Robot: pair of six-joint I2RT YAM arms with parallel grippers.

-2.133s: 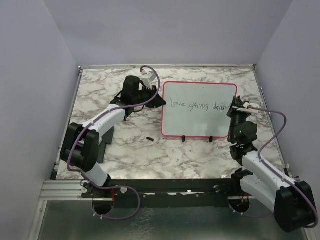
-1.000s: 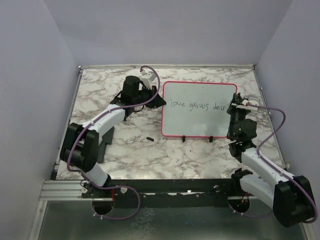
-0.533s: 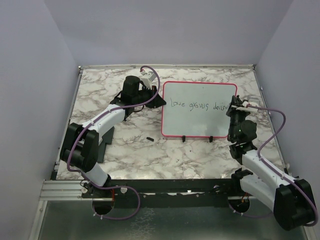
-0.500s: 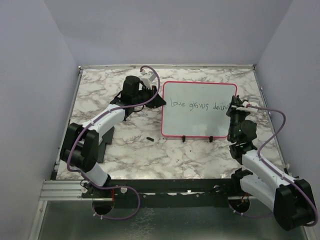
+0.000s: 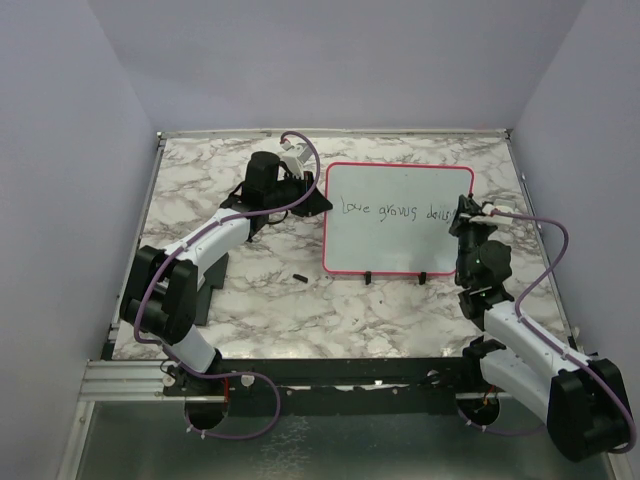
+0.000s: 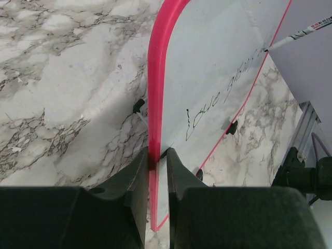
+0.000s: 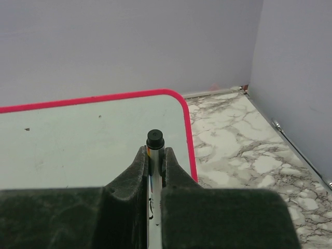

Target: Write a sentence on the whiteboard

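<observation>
**Item 1, whiteboard** [image 5: 400, 250]: red-pink frame, 2 black clips [image 5: 368, 277] on the near long edge. It stands tilted on the marble tabletop [image 5: 250, 300], right of centre and between the 2 arms.

**Item 2, sentence** [image 5: 395, 211]: 1 line of thin dark handwriting, reading roughly "Love grows daily". It spans the board nearly from left frame to right frame.

**Item 3, left gripper** [image 6: 157, 155]: jaws clenched on the board's left frame edge, steadying it.

**Item 4, right gripper** [image 7: 154, 155]: jaws clenched on a marker [image 7: 154, 140]. The marker's tip sits at the right end of the line, just inside the right frame. Whether it touches the surface cannot be told.

**Item 5, small black piece** [image 5: 298, 275]: loose on the tabletop, left of the board. It is too small to identify.

**Step in hand (judged):** finishing the last letter of word 3, so the writing looks almost complete.

**Next move (judged):** lift the marker straight off to avoid a trailing stroke or smear, keeping clear of the frame. The left grip should release only once the tip is off the board.
</observation>
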